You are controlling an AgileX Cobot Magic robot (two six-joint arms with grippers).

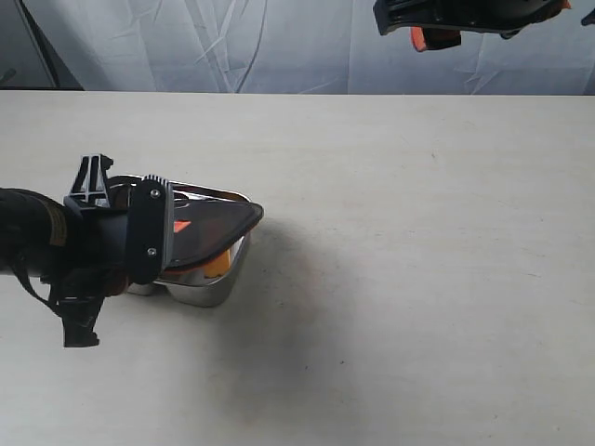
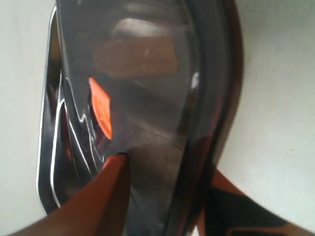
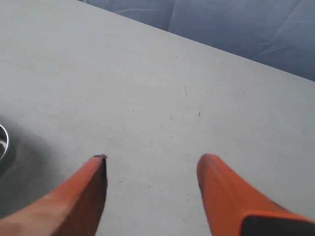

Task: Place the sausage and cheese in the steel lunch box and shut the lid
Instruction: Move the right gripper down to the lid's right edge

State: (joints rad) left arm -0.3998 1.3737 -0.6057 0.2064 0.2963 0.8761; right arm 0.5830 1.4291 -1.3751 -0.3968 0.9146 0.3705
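**Left tool.** The left gripper point(image 2: 167, 169) is closed on the lid point(image 1: 218, 221). One orange finger point(image 2: 110, 191) lies on the lid's upper face just beside the orange valve point(image 2: 101, 110), and the other runs along the opposite side. It holds nothing else.

**Right tool.** The right gripper point(image 3: 153, 160) hangs high above the far right part of the desk point(image 1: 418, 279). Its jaws are wide apart with nothing between them, and it is well clear of the work.

**Position of the work.** The steel lunch box point(image 1: 209, 290) sits near the left edge of the desk, about midway between the far and near edges. The lid is directly above it, not seated. Its long axis runs toward the right edge, roughly in line with the box. The end toward the right edge overhangs the rim and stands clear of it, leaving a gap on the near side.

**Contents.**
- An orange patch shows in that gap; whether it is the cheese or the lid's seal cannot be told.
- A reddish blur shows through the lid in the left wrist view. It may be the sausage, but this is not confirmed.

**Assessment.** The closing step appears to be in hand. The left arm is the nearer and already holds the part. The coming move turns on levelling the lid, squaring it to the rim and lowering it straight down. A skewed descent risks the seal catching one wall.
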